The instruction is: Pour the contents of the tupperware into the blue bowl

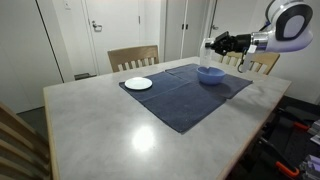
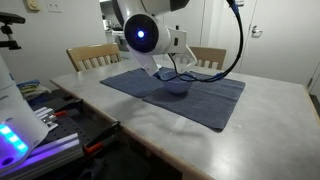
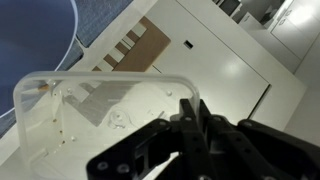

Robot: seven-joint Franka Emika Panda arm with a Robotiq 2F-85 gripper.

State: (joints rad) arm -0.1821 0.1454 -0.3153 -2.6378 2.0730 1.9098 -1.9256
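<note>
The tupperware (image 3: 85,115) looks light and thin-walled. It is a clear plastic box with rounded corners that would flex under a hard squeeze, and its smooth sides could slip. I judge the best hold to be on one end wall at the rim, where the lip stiffens it, which leaves the opposite end free to act as a spout (a pinch mid-way along a long side would likely bow it). The contents (image 3: 46,90) are a few small brownish bits lying loose inside, so they add almost no weight and should slide or bounce as the box tips.

In the wrist view the jaws are closed on the near edge of the box, clamping its wall. The box reaches away from them toward the left of that view. In an exterior view the held box is in the air above the blue bowl (image 1: 210,74), a little to one side and not touching it. The bowl sits on a dark blue cloth (image 1: 185,100) spread on the surface (image 1: 90,125), well apart from a white plate (image 1: 139,83) near the cloth's other corner. I cannot tell whether any bits have reached the bowl
</note>
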